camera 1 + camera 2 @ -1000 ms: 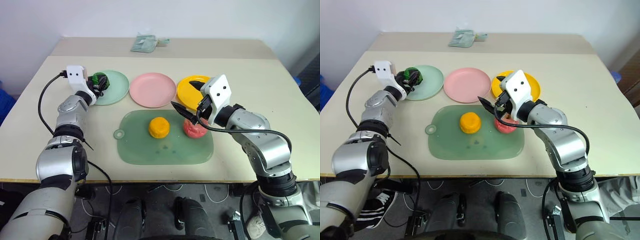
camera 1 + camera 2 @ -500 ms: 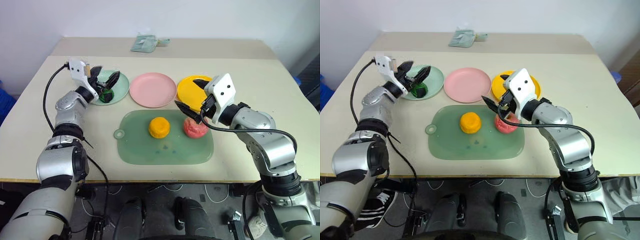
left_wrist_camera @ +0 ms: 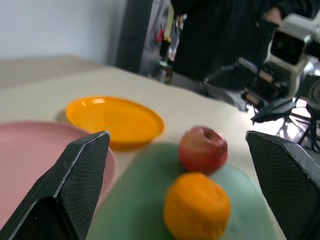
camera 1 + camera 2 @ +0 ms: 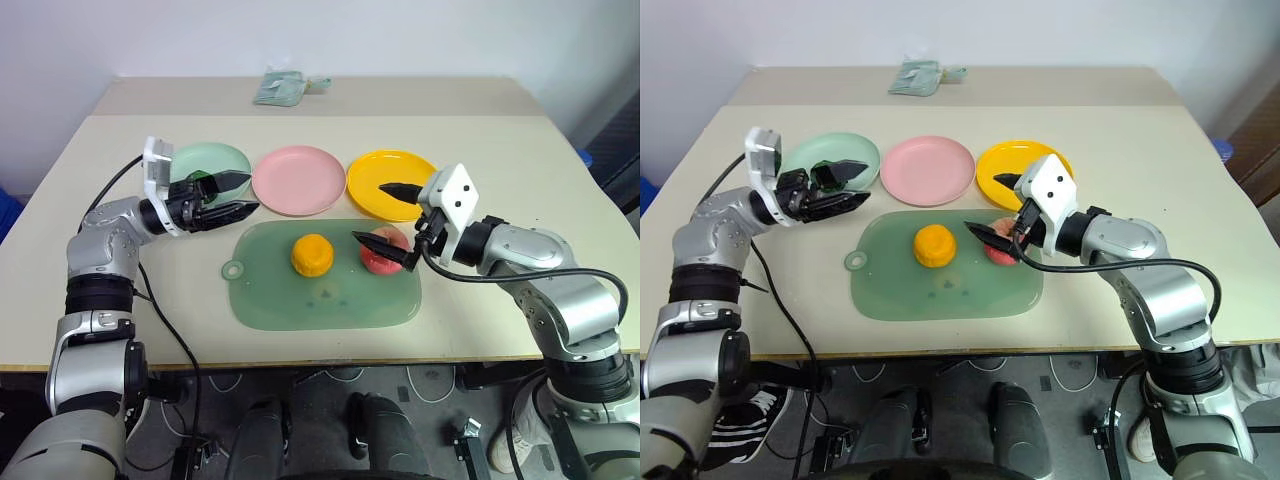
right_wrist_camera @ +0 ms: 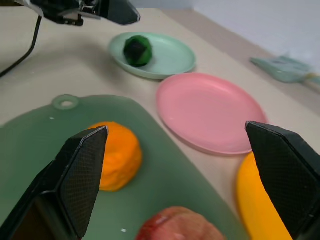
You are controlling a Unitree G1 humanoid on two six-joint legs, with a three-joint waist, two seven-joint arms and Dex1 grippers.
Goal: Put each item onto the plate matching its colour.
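Note:
A dark green and black round item (image 5: 138, 50) lies on the mint green plate (image 4: 205, 160). My left gripper (image 4: 232, 194) hovers at that plate's near right edge, pointing right, open and empty. On the pale green mat (image 4: 330, 295) sit the orange item (image 4: 313, 254) and the pinkish-red apple (image 4: 384, 258). My right gripper (image 4: 391, 218) is open above the apple, one finger over it and the other over the near edge of the yellow-orange plate (image 4: 392, 175). Between the other two plates, the pink plate (image 4: 298, 179) has nothing on it.
A folded greenish cloth (image 4: 280, 88) lies at the table's far edge. The mat has a tab hole (image 4: 232, 270) at its left end. A person in dark clothes (image 3: 215, 35) stands beyond the table in the left wrist view.
My left gripper opened and left the dark green item on the mint green plate, then drew back and swung round to point right. The right gripper has barely moved.

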